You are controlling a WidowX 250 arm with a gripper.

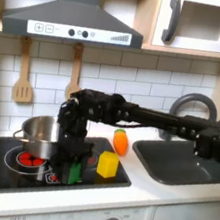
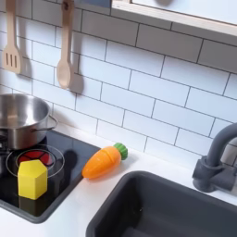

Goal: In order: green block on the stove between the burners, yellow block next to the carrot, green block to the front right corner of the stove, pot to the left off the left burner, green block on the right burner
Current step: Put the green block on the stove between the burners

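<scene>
Two cameras are covering this toy kitchen, and in the first exterior view the black arm is reaching in from that picture's right, its gripper point(image 1: 65, 165) hanging low over the middle of the stove point(image 1: 15, 175). Dark fingers are blending into the dark glossy panel, so whether the jaws are wide or narrow is impossible to tell. Something green, seemingly the green block point(image 1: 73, 170), is peeking out right at the gripper's tip, mostly hidden, and whether it is being held or just sitting there is not readable. Left of it, the pot point(image 1: 37, 133) is sitting at the back of the stove, partly covering one red burner point(image 1: 30, 159). Right of the gripper, the yellow block point(image 1: 107, 164) is resting on the stove, with the carrot point(image 1: 121, 141) just behind it. In the second exterior view, the yellow block point(image 2: 32, 179) is sitting just in front of a red burner point(image 2: 35, 162), the carrot point(image 2: 103, 160) is lying on the white table point(image 2: 83, 204) just off the stove's edge, and the pot point(image 2: 20, 118) is cut off by the second exterior view's left edge.
</scene>
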